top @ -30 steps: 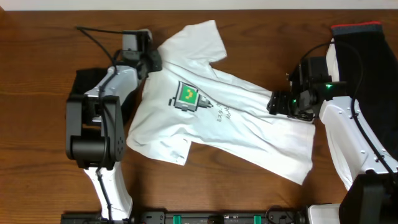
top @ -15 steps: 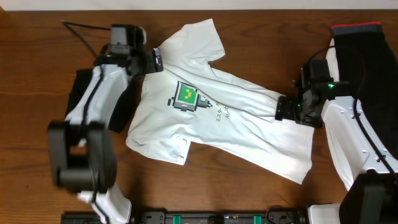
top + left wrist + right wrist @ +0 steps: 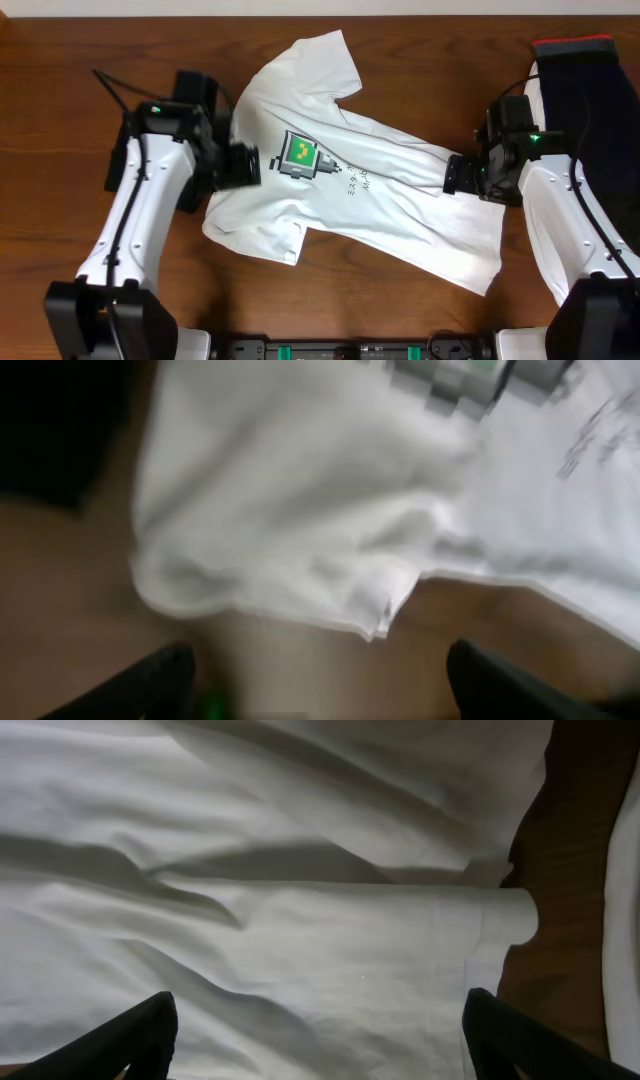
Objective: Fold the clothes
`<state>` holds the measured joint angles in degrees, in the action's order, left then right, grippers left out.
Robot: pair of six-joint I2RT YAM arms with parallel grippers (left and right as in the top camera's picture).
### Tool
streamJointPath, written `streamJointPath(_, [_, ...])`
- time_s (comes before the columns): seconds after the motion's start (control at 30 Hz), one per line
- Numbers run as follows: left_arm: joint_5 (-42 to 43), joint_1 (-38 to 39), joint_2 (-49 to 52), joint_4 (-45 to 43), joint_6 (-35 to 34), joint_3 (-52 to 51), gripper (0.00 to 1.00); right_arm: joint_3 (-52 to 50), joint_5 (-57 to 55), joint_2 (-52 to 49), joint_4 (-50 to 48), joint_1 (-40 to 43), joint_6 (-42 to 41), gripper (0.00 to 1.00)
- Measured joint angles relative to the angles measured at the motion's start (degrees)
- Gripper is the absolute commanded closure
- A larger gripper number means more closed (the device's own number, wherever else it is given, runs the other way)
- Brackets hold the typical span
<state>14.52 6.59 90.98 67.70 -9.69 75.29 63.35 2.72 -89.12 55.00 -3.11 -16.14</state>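
In the last 1 s the left gripper (image 3: 243, 166) has swung from the upper-left corner of the white T-shirt (image 3: 400, 215) down to its left edge, while the right gripper (image 3: 458, 174) barely shifted at the opposite edge, so a first fold looks imminent. Both claws gape wide and seem empty, though the left wrist view is blurred. The shirt lies unfolded, print up and rumpled, slanting across the middle of the table (image 3: 60, 60).

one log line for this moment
white t-shirt: spread out, unfolded | left gripper: open, above shirt beside print | right gripper: open, above shirt's right edge | held: nothing
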Motion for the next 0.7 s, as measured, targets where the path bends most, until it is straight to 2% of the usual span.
streamJointPath(0.13, [2.4,1.8,0.1,-0.4,-1.6,-8.4,0.24,0.0,0.0,0.0,0.4,0.0,0.0,0.10])
streamJointPath(0.23, [3.8,3.9,0.2,-4.3,-2.6,-15.1,0.25,0.0,0.0,0.0,0.7,0.0,0.0,0.09])
streamJointPath(0.33, [4.8,6.5,0.4,-11.0,-4.6,-21.6,0.23,0.0,0.0,0.0,0.9,0.0,0.0,0.09])
streamJointPath(0.37, [5.0,7.3,0.4,-13.3,-5.1,-23.3,0.20,0.0,0.0,0.0,0.9,0.0,0.0,0.09])
streamJointPath(0.53, [5.0,10.2,0.5,-26.1,-7.2,-30.3,0.20,0.0,0.0,0.0,1.0,0.0,0.0,0.09])
streamJointPath(0.6, [5.2,10.3,-0.2,-28.1,-7.9,-30.9,0.21,0.0,0.0,0.0,1.2,0.0,0.0,0.09])
streamJointPath(0.7, [4.4,10.4,-0.9,-30.0,-9.2,-31.6,0.39,0.0,0.0,0.0,1.5,0.0,0.0,0.09])
